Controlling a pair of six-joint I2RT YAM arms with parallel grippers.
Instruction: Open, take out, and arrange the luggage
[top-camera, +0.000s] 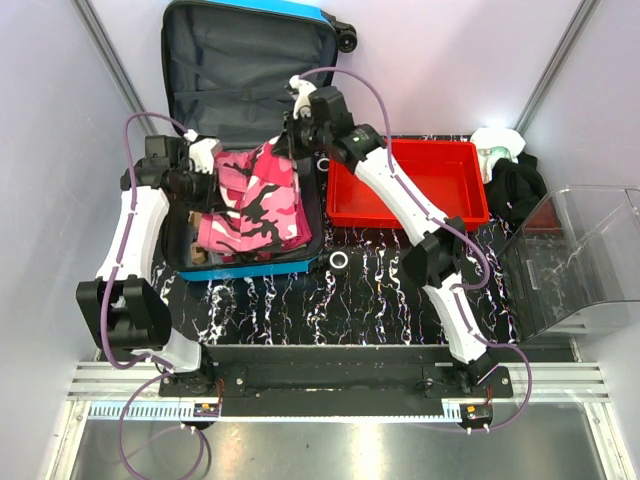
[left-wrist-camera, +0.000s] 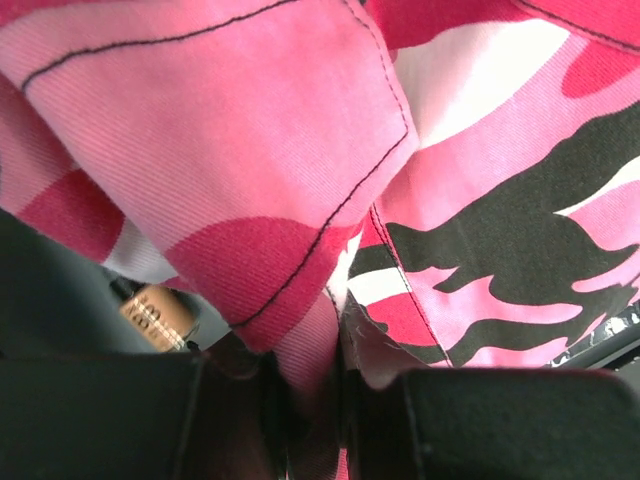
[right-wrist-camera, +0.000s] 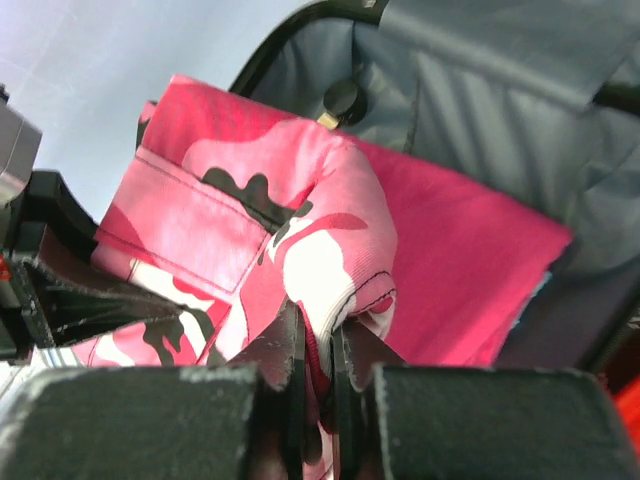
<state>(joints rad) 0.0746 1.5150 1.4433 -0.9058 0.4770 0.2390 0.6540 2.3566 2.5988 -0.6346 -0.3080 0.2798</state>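
The blue suitcase (top-camera: 262, 268) lies open at the back left, its lid with grey lining (top-camera: 245, 70) standing up. A pink camouflage garment (top-camera: 255, 200) fills its lower half. My left gripper (top-camera: 205, 188) is shut on the garment's left edge; in the left wrist view the fabric (left-wrist-camera: 420, 200) is pinched between my fingers (left-wrist-camera: 220, 420). My right gripper (top-camera: 292, 148) is shut on the garment's upper right edge; in the right wrist view a fold (right-wrist-camera: 320, 260) sits between my fingertips (right-wrist-camera: 285, 345). A plain pink cloth (right-wrist-camera: 470, 260) lies under it.
A red tray (top-camera: 410, 185) stands right of the suitcase. A clear plastic bin (top-camera: 580, 260) lies at the far right, with black and white items (top-camera: 515, 180) behind it. A small ring (top-camera: 339, 261) sits on the marbled mat. A brown-capped bottle (left-wrist-camera: 155, 315) lies in the suitcase.
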